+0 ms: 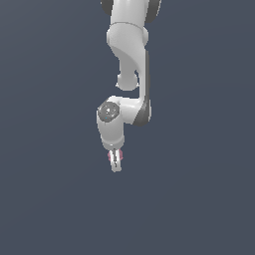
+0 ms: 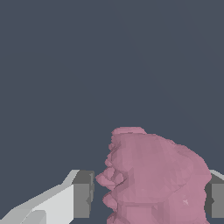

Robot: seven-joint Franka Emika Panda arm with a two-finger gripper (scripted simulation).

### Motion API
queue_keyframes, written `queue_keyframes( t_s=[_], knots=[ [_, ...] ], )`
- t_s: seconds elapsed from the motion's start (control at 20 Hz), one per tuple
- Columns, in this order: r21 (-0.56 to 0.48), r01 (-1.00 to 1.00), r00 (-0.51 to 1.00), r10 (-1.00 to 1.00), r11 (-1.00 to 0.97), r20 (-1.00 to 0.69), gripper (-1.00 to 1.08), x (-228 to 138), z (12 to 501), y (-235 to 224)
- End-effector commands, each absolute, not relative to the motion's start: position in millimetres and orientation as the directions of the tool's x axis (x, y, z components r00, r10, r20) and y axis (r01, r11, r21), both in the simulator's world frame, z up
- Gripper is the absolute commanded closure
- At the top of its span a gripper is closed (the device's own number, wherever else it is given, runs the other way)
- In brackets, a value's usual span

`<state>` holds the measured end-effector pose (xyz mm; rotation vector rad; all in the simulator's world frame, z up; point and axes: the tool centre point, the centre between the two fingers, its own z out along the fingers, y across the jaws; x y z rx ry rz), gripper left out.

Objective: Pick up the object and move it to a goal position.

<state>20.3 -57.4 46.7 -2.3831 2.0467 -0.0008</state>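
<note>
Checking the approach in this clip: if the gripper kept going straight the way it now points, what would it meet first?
Probably only the plain grey surface. The pink bumpy object already sits between the fingers of the gripper, one pad near or touching it, the other apart. Nothing else shows ahead, though depth is unclear.

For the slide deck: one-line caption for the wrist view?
Pink bumpy object sits between the gripper fingers, a gap visible beside one pad.

In the exterior view the end effector hides nearly all of the pink lump, leaving a sliver too small to judge contact. The wrist view cuts off the pink lump and one finger pad at its edges.
</note>
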Motion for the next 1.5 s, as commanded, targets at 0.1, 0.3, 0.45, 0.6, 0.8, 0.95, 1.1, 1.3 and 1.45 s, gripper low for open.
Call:
queue_keyframes(
  t_s=[0.1,0.3,0.45,0.6,0.8,0.95,1.1,1.3,1.45],
  knots=[
    [-0.001,-0.988,0.152,-0.988,-0.152,0.000,1.08,28.2,51.4,-39.0],
    [-0.001,-0.988,0.152,-0.988,-0.152,0.001,1.08,40.4,58.3,-11.8],
    [-0.001,-0.988,0.152,-0.988,-0.152,0.001,1.08,51.5,64.6,12.6],
    [-0.001,-0.988,0.152,-0.988,-0.152,0.001,1.08,63.8,71.5,38.9],
    [-0.001,-0.988,0.152,-0.988,-0.152,0.001,1.08,80.5,80.5,73.6],
    [0.000,-0.988,0.152,-0.988,-0.152,0.001,1.08,90.4,85.1,93.4],
    [0.000,-0.988,0.152,-0.988,-0.152,0.001,1.08,97.8,88.7,107.5],
    [0.000,-0.988,0.152,-0.988,-0.152,0.000,1.08,104.7,91.9,120.1],
    [0.000,-0.988,0.152,-0.988,-0.152,0.000,1.08,107.9,93.3,125.6]
  ],
)
